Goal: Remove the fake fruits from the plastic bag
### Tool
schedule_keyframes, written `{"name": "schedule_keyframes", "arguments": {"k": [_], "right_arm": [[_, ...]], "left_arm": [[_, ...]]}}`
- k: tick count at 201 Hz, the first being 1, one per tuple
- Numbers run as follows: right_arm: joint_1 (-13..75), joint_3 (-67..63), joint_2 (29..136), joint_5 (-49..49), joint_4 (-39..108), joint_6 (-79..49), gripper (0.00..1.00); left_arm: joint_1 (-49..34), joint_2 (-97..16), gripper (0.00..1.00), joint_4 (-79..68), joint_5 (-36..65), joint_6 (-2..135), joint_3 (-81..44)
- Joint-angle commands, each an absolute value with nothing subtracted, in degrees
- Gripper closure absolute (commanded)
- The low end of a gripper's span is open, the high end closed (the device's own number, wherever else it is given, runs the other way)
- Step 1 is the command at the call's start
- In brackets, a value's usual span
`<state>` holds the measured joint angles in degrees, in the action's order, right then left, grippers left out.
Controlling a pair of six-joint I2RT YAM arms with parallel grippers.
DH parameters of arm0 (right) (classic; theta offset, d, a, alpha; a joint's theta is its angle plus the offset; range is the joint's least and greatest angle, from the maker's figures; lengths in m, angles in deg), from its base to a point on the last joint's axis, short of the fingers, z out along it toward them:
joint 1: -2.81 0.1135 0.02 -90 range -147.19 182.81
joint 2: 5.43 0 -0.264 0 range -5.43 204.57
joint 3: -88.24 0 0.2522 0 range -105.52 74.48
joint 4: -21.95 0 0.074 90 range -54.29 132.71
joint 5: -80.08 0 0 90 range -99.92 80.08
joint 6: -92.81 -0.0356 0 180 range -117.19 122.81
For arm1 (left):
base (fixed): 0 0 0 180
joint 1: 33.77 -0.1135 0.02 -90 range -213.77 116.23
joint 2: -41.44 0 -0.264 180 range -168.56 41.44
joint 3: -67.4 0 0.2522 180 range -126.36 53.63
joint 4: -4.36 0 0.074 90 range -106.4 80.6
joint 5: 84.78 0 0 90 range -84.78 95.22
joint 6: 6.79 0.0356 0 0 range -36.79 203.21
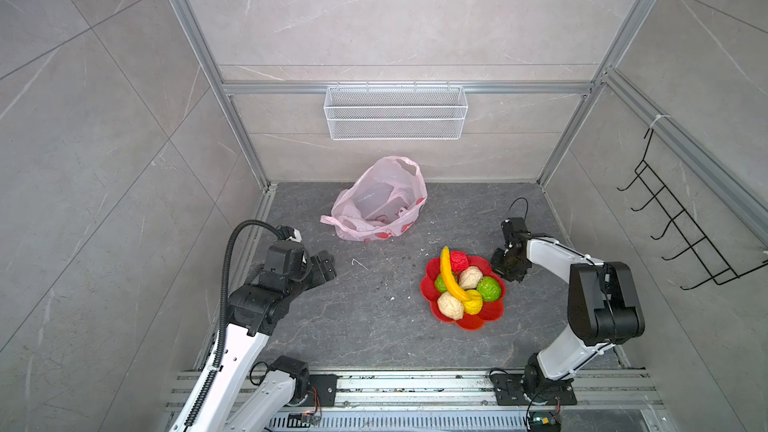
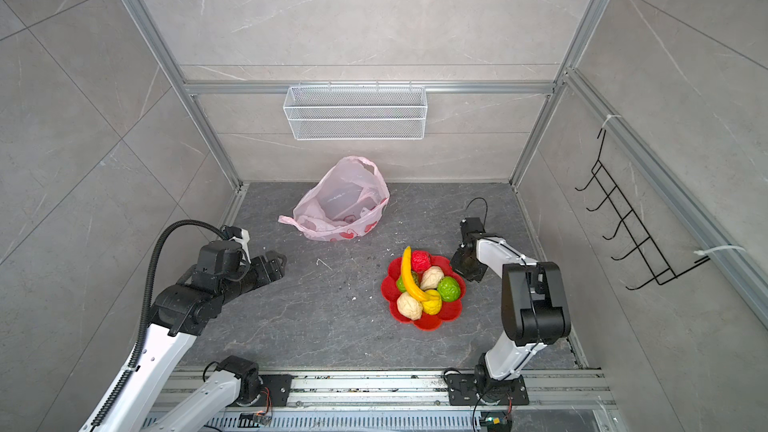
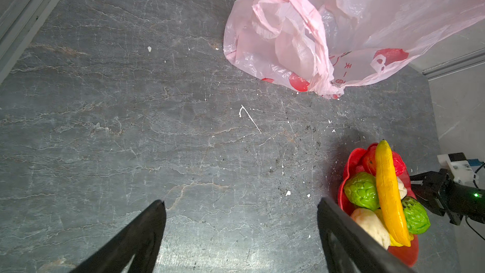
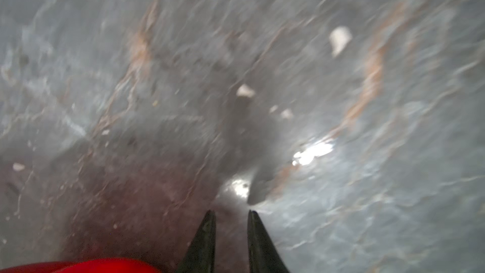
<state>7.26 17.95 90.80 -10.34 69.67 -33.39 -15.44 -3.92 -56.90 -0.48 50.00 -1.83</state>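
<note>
Both top views: plastic bag (image 1: 380, 201) sits at the back of the table (image 1: 374, 334), mouth gaping towards the camera, one handle trailing to the left. Pale shapes show inside, probably folds, but I cannot tell for sure. Fake fruits (image 1: 461, 284) are all piled in the red dish (image 1: 494, 313), well apart from the bag, with the banana (image 1: 449, 280) lying across the balls. Left gripper (image 1: 326, 265) hangs over bare table with its jaws wide apart and empty. Right gripper (image 1: 509, 270) is just beside the dish rim, pointing down; its jaw gap is not readable here.

Left wrist: left gripper (image 3: 240, 202) fingers are spread wide with nothing between them, only stone below. The bag (image 3: 367, 22) is ahead and looks slack, with no coloured fruit showing through. Dish (image 3: 351, 158) and right gripper (image 3: 417, 187) are off to one side.

Right wrist: blurred. Right gripper (image 4: 232, 212) jaws stand a narrow gap apart, holding nothing, low over the table. A red dish (image 4: 105, 266) edge is at the frame border.

Judgement: unloading looks done, and the step now is to clear off and check.
- Lift the right gripper straight up first, as any sideways move risks knocking the rim and rolling the pile.
- Keep the left gripper wide and high, clear of the trailing handle.
- If the bag needs checking, pinch one handle only and lift slowly.
</note>
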Motion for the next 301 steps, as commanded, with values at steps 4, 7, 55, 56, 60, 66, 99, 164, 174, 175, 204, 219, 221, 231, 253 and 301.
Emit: {"name": "schedule_keyframes", "arguments": {"k": [4, 7, 55, 56, 60, 66, 99, 164, 174, 175, 204, 219, 221, 231, 253, 301], "right_arm": [[11.8, 18.6, 90.4, -10.2, 69.8, -38.6, 0.75], [12.2, 18.7, 90.4, -10.3, 69.8, -38.9, 0.75], [21.4, 18.4, 90.5, -12.5, 69.2, -45.0, 0.75], [21.6, 18.4, 90.5, -12.6, 69.2, -45.0, 0.75], [22.0, 18.2, 90.6, -12.6, 69.3, -45.2, 0.75], [22.6, 18.0, 90.6, -12.8, 69.4, -45.4, 0.75], [24.0, 16.8, 89.5, -16.3, 71.5, -45.6, 0.74], [15.5, 18.2, 77.0, -22.1, 70.2, -35.3, 0.09], [12.9, 18.9, 75.3, -21.2, 68.7, -33.5, 0.01], [12.6, 19.0, 75.2, -21.1, 68.5, -33.3, 0.01], [5.9, 21.4, 71.8, -19.4, 63.0, -28.7, 0.01], [5.3, 24.2, 69.8, -21.1, 57.4, -25.4, 0.01], [5.3, 24.5, 69.6, -21.2, 56.8, -25.0, 0.01], [5.3, 26.6, 68.6, -21.4, 52.6, -21.8, 0.01], [5.3, 32.0, 66.7, -22.7, 42.9, -17.6, 0.01], [5.4, 41.3, 64.6, -27.0, 26.3, -9.6, 0.01]], "left_arm": [[-15.7, -3.0, 0.08, -54.1, 0.2, 49.3, -1.1], [-15.7, -3.0, 0.08, -54.1, 0.3, 49.2, -1.1], [-15.7, -2.8, 0.08, -51.3, 1.8, 48.6, 0.6], [-15.7, -2.9, 0.08, -51.3, 1.8, 48.6, 0.6], [-15.7, -3.0, 0.08, -51.0, 1.9, 48.7, 0.7], [-15.7, -3.1, 0.08, -50.7, 2.0, 48.7, 0.8], [-15.7, -3.8, 0.03, -48.3, 0.1, 47.9, 2.6], [-16.0, -10.9, 0.0, -40.0, -14.6, 46.0, 5.5], [-16.1, -12.2, 0.0, -38.2, -18.2, 46.2, 6.1], [-16.1, -12.3, 0.0, -38.0, -18.7, 46.3, 6.2], [-16.7, -15.5, 0.0, -34.3, -32.5, 48.8, 7.8], [-17.7, -17.0, 0.0, -31.5, -38.8, 51.1, 9.1], [-17.9, -17.2, 0.0, -30.9, -39.4, 51.9, 9.3], [-19.1, -18.1, 0.0, -26.4, -40.4, 56.5, 11.0], [-22.8, -20.6, 0.0, -15.0, -39.7, 65.2, 15.3], [-27.5, -30.8, 0.0, 8.6, -32.6, 75.1, 22.9]]}}
